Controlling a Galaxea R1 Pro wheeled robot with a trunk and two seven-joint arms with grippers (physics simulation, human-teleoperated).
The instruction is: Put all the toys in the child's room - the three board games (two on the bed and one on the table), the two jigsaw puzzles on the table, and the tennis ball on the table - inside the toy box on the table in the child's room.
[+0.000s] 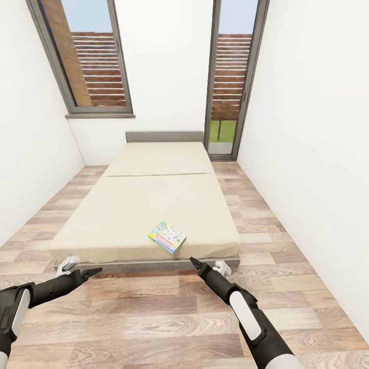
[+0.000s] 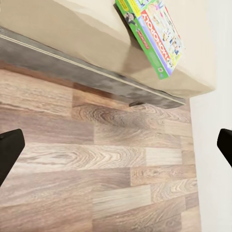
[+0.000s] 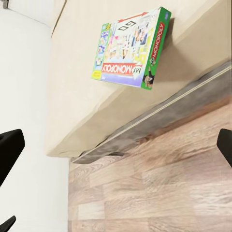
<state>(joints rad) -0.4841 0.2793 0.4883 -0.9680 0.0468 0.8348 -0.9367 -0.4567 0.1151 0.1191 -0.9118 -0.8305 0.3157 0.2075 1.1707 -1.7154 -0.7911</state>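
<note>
1. White walls and a wood-plank floor [image 1: 169, 318] surround the low bed [image 1: 148, 205], its cream mattress smooth over a dark grey frame.
2. One flat, green-edged board game [image 1: 167, 237] lies near the mattress's foot edge.
3. Left gripper [image 1: 95, 271] and right gripper [image 1: 195, 263] hover over the planks, both spread wide, empty.
</note>
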